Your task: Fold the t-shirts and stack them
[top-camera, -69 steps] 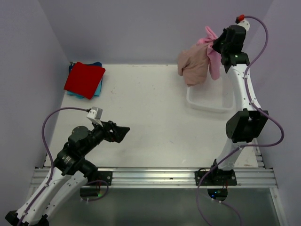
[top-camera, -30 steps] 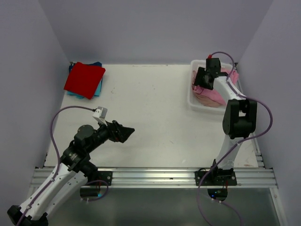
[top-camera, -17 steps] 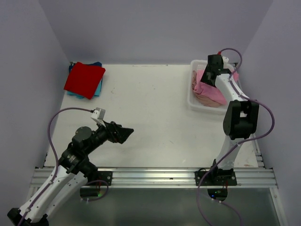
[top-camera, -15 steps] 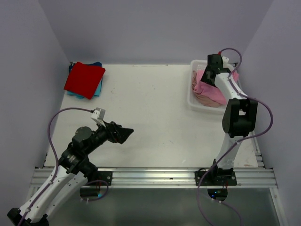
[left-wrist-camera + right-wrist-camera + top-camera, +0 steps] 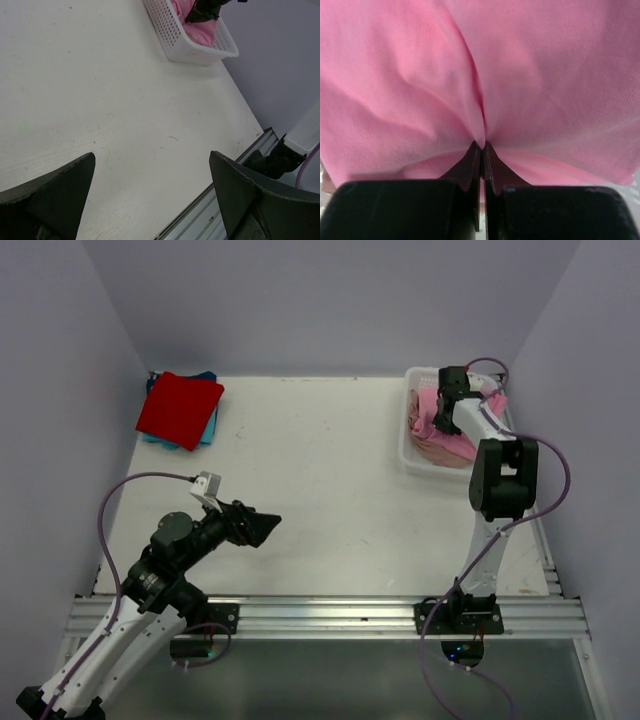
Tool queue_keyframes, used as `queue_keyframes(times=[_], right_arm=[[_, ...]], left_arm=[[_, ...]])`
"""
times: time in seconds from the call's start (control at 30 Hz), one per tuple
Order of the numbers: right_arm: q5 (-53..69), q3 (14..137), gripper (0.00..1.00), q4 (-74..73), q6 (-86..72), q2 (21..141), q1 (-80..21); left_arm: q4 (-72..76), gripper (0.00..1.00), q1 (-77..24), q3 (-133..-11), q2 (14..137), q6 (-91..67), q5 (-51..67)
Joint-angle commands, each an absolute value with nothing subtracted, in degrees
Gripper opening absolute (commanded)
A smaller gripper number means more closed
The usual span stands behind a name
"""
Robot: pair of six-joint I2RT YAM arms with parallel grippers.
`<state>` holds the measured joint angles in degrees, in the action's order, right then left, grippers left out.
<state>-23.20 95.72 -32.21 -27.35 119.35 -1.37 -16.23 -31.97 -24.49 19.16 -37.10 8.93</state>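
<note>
Left gripper (image 5: 264, 528) hangs wide open and empty at lower left; a folded red cloth t-shirt (image 5: 180, 408) lies upper left. Upper right, inside the white plastic mesh basket (image 5: 415, 456), the right gripper (image 5: 481, 148) is pinched shut on a fold of the bright pink cloth t-shirt (image 5: 530, 75) — light and limp, so a hem corner would likely serve better.

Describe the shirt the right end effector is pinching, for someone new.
Find the white mesh basket at the far right corner of the table. Inside lies a crumpled bright pink t-shirt, its fold pinched by the shut right end effector. Unlike the red t-shirt far left, it is unfolded.
</note>
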Motion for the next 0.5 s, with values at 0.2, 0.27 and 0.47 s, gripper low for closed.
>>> queue_keyframes(times=[0.2, 0.27, 0.47], right_arm=[[-21.01, 83.25, 0.00, -19.63, -24.88, 101.01, -1.32], [-19.70, 79.73, 0.00, -17.33, -24.35, 93.80, -1.32], [-9.68, 71.72, 0.00, -7.56, -23.03, 75.60, -1.32]], left_arm=[[-15.91, 1.00, -32.17, -25.31, 19.16, -38.06, 9.05], [-15.47, 1.00, -32.17, -25.05, 19.60, -38.06, 9.40], [-13.54, 1.00, -32.08, -24.26, 20.56, -38.14, 9.84]])
